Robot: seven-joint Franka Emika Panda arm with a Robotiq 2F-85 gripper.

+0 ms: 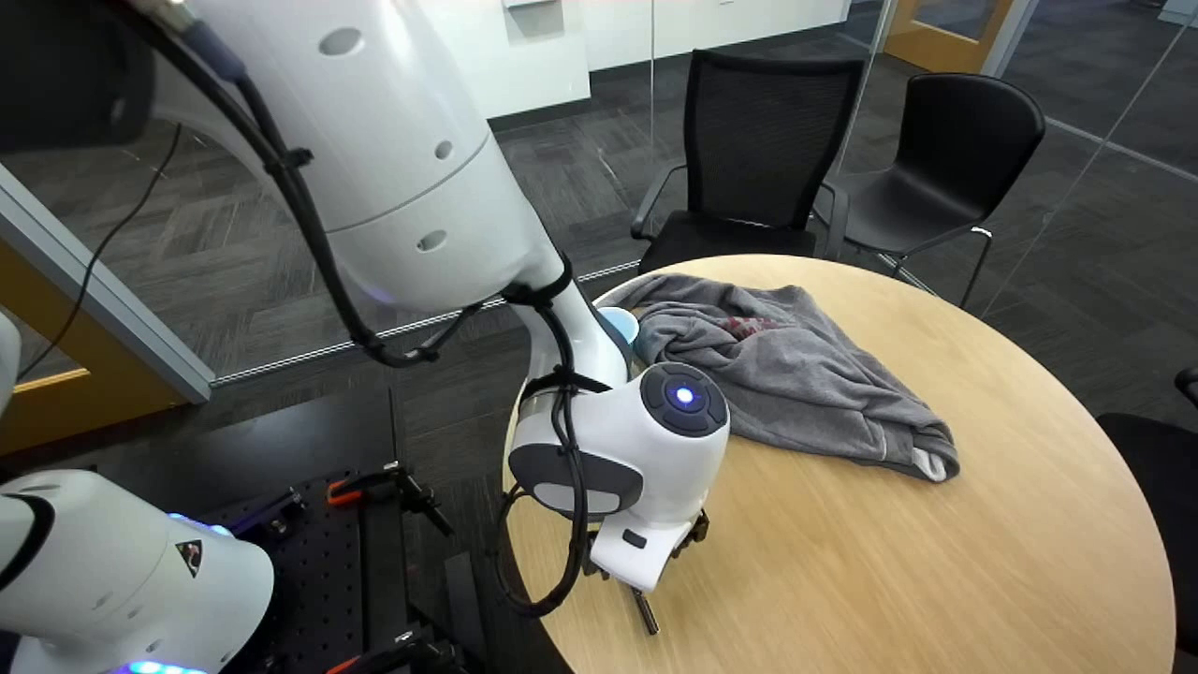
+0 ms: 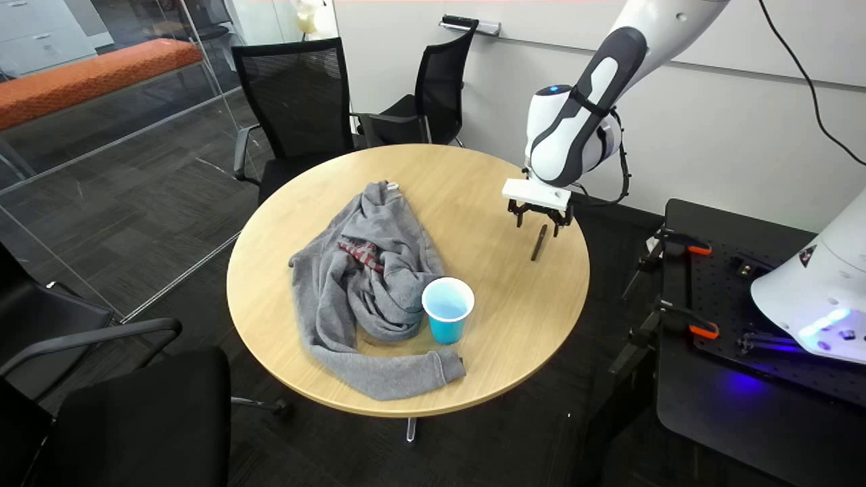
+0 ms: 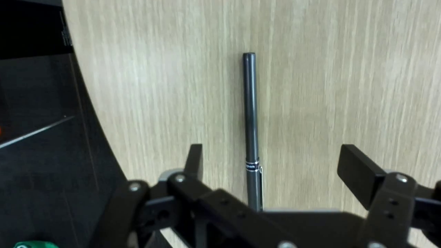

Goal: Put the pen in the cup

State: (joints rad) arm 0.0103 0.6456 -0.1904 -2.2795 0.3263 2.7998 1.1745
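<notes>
The dark pen (image 3: 250, 110) lies flat on the wooden table, running lengthwise up the wrist view, with a band and a clip low on its body; its lower end is hidden by the gripper body. My gripper (image 3: 270, 162) stands open above it, and nothing is held. Seen from above, the pen passes between the jaws, closer to the left fingertip. In an exterior view the gripper (image 2: 538, 225) hovers over the pen (image 2: 539, 245). The light-blue cup (image 2: 446, 328) stands upright beside the grey cloth; the arm partly covers the cup (image 1: 621, 324) in an exterior view.
A crumpled grey cloth (image 2: 399, 297) with a red patch spreads over part of the round table (image 2: 473, 176). The pen lies close to the table's edge on the robot's side. Black chairs (image 2: 298, 101) surround the table. A dark robot stand (image 2: 717, 392) is beside it.
</notes>
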